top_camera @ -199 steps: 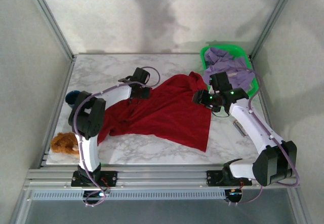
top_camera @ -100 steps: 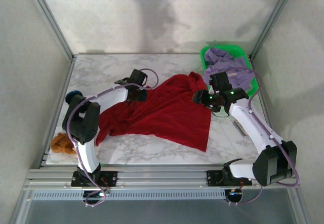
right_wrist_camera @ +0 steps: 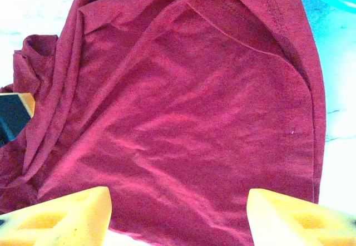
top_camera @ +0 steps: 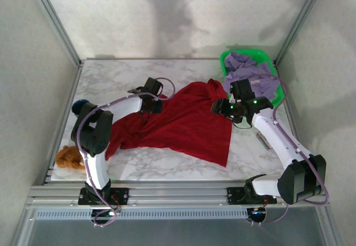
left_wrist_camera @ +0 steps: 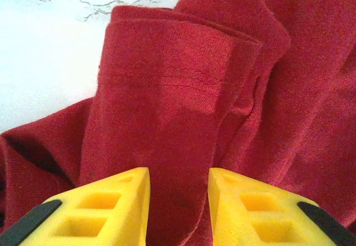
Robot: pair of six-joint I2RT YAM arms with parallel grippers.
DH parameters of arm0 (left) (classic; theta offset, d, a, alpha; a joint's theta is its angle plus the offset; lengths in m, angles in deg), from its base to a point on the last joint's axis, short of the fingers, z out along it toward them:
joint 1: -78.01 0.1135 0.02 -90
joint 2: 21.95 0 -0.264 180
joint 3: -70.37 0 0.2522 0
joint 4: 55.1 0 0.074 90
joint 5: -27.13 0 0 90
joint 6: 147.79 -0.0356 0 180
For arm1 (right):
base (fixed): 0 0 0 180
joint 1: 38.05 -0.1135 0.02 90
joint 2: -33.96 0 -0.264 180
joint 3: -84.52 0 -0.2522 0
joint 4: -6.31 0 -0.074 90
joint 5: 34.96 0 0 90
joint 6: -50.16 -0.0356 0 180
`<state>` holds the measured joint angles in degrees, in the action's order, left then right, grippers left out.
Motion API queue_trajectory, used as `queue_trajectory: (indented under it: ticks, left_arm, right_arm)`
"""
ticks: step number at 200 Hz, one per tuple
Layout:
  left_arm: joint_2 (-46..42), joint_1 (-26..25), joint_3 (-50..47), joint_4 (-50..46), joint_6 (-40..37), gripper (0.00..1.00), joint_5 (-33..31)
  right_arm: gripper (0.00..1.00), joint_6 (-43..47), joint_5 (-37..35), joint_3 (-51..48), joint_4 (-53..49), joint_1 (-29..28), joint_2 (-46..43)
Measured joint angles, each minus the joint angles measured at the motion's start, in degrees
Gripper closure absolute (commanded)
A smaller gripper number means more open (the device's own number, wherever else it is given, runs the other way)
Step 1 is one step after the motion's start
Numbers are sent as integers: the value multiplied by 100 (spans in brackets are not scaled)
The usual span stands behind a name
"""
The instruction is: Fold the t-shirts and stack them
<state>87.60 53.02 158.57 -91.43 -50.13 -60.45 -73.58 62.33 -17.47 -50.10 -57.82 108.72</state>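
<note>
In the top view, the left gripper [top_camera: 152, 106] has eased apart from a shut pinch within the last second. It sits at the 10 o'clock edge of the red t-shirt [top_camera: 192, 126], so I judge it is letting that sleeve go and the spreading step is nearly done. The shirt lies mid-surface, opened out but creased, with no fold made yet. The right gripper [top_camera: 223, 108] hovers at the shirt's 2 o'clock corner. The lavender t-shirt [top_camera: 250, 76] is heaped in the green basket [top_camera: 225, 62] at 1 o'clock, spilling over its rim. A fuzzy orange lump [top_camera: 68, 157] sits at 8 o'clock, well apart from the work. From the left wrist, the jaws stand narrowly apart over a doubled-over hemmed sleeve [left_wrist_camera: 178, 90] and clamp nothing, with bare surface [left_wrist_camera: 44, 45] at 10 o'clock. That bunched sleeve needs flattening before any fold. From the right wrist, the jaws are wide and empty above rumpled red cloth [right_wrist_camera: 183, 123]. The basket's edge at 1 o'clock crowds that side.
</note>
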Motion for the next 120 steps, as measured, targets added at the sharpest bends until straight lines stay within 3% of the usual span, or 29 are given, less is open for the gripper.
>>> queue_trajectory:
  ticks: [42,97,120]
  left_arm:
    - [0,-13,-79,57,0,68,61]
    - [11,-48,-116,87,-2,100,-140]
    - [11,-48,-109,81,4,100,-269]
  right_arm:
    - [34,2,0,0,-2,0,0]
    - [34,4,-2,0,-2,0,0]
    - [34,2,0,-2,-2,0,0]
